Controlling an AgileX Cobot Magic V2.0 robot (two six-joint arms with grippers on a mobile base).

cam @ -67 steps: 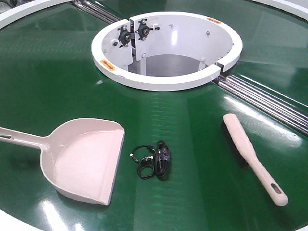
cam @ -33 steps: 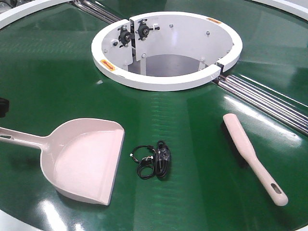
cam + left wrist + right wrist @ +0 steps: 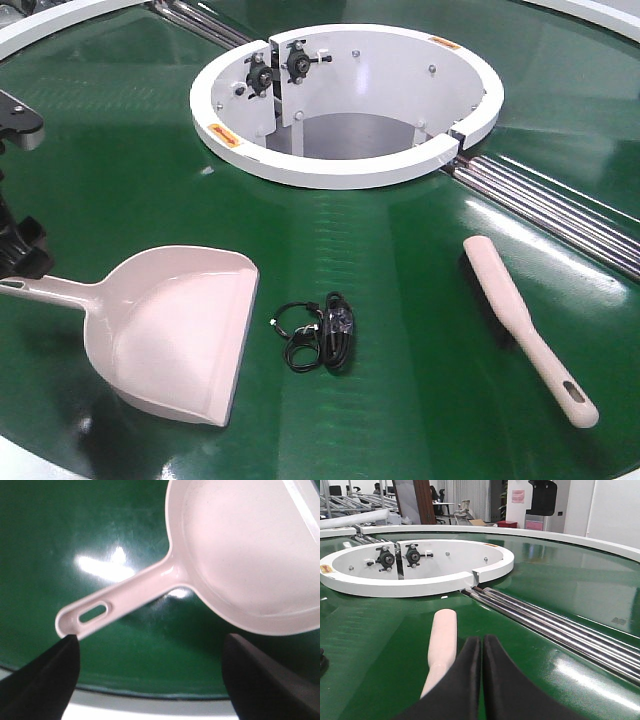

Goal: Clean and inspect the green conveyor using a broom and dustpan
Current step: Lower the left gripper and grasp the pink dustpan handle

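Left wrist view shows the left hand (image 3: 150, 640) open wide by the handle end of the dustpan (image 3: 240, 555), which lies flat on the green conveyor (image 3: 45, 535), while the right hand (image 3: 481, 645) is pinched closed on nothing, close to the broom (image 3: 443, 635) lying there too.
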